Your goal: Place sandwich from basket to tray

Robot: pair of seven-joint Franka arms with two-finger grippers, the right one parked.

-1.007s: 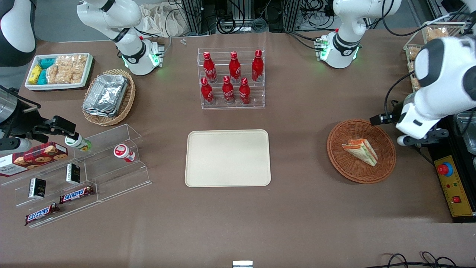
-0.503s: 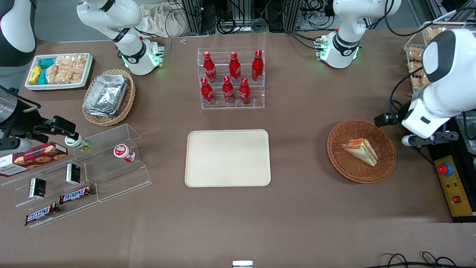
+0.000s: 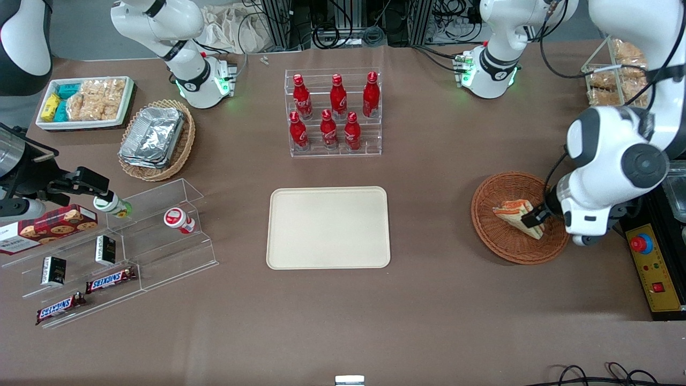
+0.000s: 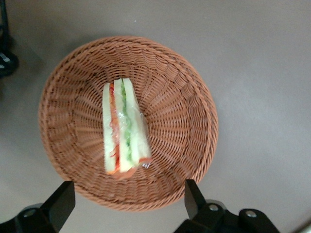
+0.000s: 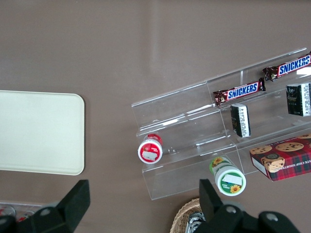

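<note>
The sandwich [image 3: 519, 217], a pale bread wedge with green and orange-red layers in clear wrap, lies in the round reddish-brown wicker basket [image 3: 504, 246] toward the working arm's end of the table. In the left wrist view the sandwich [image 4: 124, 131] lies flat near the middle of the basket [image 4: 184, 97]. My gripper [image 4: 127, 201] hangs above the basket, open wide, with nothing between its fingers [image 4: 194, 196]. In the front view the arm's wrist [image 3: 581, 212] covers the basket's edge beside the sandwich. The cream tray [image 3: 328, 227] lies bare at the table's middle.
An acrylic rack of red cola bottles [image 3: 333, 112] stands farther from the front camera than the tray. A yellow control box [image 3: 651, 268] with a red button sits beside the basket. Clear shelves of snacks [image 3: 118, 252], a tan basket of foil containers [image 3: 155, 139] and a white bin [image 3: 86, 102] lie toward the parked arm's end.
The left arm has swung from beside the basket to over it, and its wrist has come nearer the front camera. Sandwich, basket and tray have not moved.
</note>
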